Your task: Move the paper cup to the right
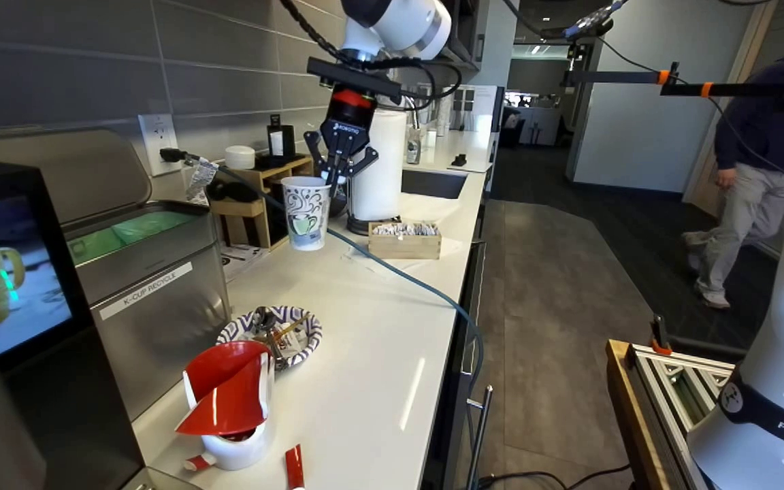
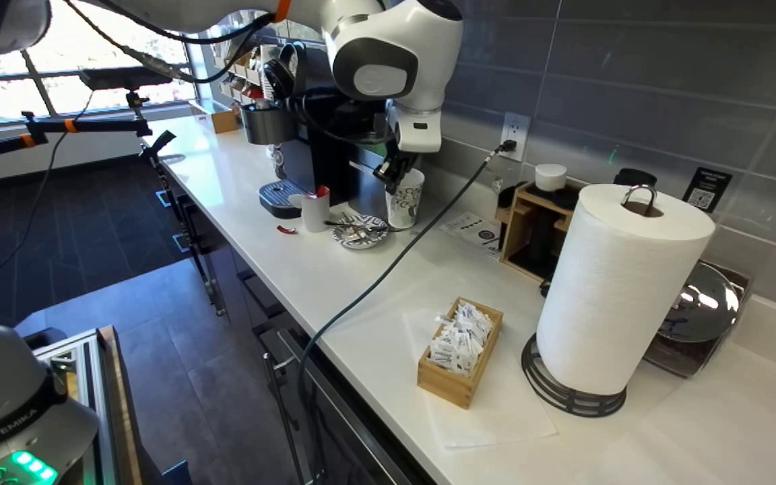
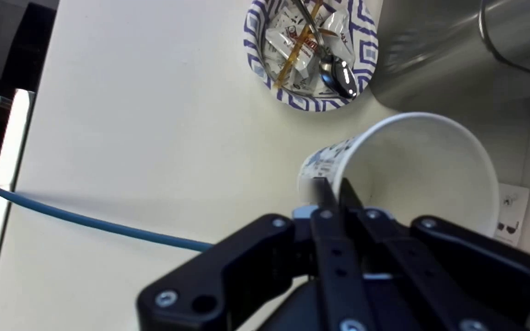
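Observation:
The paper cup [image 1: 306, 218] is white with a grey swirl print and a wide rim. It hangs upright over the counter, beside the steel recycle bin. It also shows in an exterior view [image 2: 405, 201] and in the wrist view [image 3: 423, 165], where I look into its mouth. My gripper [image 1: 335, 181] is at the cup's rim; in the wrist view the fingertips [image 3: 338, 189] straddle the rim wall, one outside and one inside, closed together on it. The cup's base is clear of the counter.
A patterned bowl [image 1: 314, 325] with wrappers and a spoon lies near the cup. A blue cable [image 2: 376, 281] crosses the counter close by. A wooden box of sachets [image 2: 443, 385], a paper towel roll [image 2: 620, 289] and a red and white container [image 1: 235, 398] stand on the counter.

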Action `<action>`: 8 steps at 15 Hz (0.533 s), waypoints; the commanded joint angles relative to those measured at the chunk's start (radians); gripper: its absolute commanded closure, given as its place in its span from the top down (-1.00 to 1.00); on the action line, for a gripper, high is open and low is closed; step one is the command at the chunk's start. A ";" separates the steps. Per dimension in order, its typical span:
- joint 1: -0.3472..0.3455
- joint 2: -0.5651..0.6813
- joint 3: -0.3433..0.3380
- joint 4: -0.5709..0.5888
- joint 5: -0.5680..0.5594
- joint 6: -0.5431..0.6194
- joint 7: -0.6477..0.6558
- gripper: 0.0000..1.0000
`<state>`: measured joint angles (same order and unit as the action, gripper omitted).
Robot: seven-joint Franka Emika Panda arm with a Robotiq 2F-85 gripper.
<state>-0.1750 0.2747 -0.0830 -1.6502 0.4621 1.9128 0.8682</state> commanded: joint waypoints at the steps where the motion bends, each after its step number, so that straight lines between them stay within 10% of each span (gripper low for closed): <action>1: -0.033 -0.146 -0.065 -0.183 0.070 0.015 0.036 -0.98; 8: -0.111 -0.120 -0.172 -0.179 0.140 -0.020 0.041 -0.98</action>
<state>-0.2705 0.1279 -0.2384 -1.8444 0.5615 1.9130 0.8981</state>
